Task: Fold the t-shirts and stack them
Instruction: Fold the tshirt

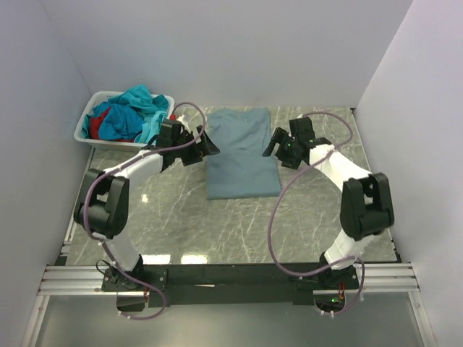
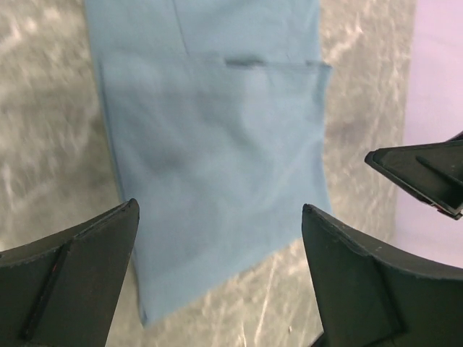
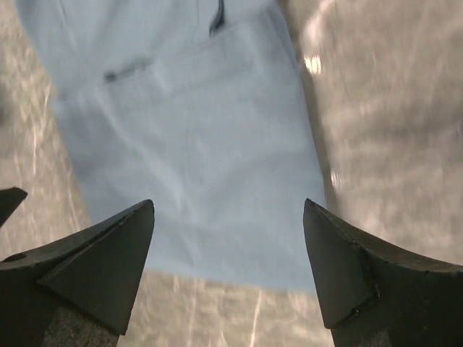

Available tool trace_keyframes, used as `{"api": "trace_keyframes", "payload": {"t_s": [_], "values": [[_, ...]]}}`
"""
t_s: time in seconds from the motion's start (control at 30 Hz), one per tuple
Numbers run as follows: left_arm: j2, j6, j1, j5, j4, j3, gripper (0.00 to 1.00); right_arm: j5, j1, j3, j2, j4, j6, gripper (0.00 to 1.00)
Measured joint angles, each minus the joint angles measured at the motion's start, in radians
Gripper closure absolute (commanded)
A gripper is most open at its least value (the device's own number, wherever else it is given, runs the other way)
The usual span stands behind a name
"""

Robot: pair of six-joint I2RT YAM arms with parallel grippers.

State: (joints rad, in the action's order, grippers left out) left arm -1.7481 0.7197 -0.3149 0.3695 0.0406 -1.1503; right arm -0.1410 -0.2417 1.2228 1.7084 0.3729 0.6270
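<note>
A dusty grey-blue t-shirt (image 1: 241,153) lies flat on the marble table, folded into a long rectangle. It fills both wrist views, the t-shirt (image 2: 217,166) below my left fingers and the t-shirt (image 3: 188,166) below my right ones. My left gripper (image 1: 206,144) hovers at the shirt's left edge, open and holding nothing. My right gripper (image 1: 273,144) hovers at its right edge, also open and empty. More t-shirts (image 1: 134,116), teal, blue and red, are heaped in the white basket (image 1: 85,130).
The white basket sits at the back left corner against the wall. White walls close in the table (image 1: 181,217) on three sides. The right gripper's fingertip (image 2: 423,177) shows at the right edge of the left wrist view.
</note>
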Motion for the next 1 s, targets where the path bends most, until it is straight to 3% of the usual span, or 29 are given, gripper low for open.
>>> {"api": "trace_keyframes", "payload": {"t_s": [0.2,0.43,0.67,1.0], "values": [[0.072,0.051,-0.058,0.006,-0.06,0.118,0.01,-0.074,-0.006,-0.176,-0.121,-0.058,0.005,0.09],[0.046,0.082,-0.175,0.023,-0.105,0.15,0.0,-0.157,-0.049,-0.258,-0.104,-0.129,0.023,0.09],[-0.018,0.105,-0.167,0.026,-0.151,0.231,0.0,-0.174,-0.056,-0.324,-0.032,-0.216,0.042,0.09],[0.03,0.141,-0.167,0.03,-0.292,0.358,0.01,-0.182,-0.056,-0.467,-0.112,-0.38,0.07,0.09]]}}
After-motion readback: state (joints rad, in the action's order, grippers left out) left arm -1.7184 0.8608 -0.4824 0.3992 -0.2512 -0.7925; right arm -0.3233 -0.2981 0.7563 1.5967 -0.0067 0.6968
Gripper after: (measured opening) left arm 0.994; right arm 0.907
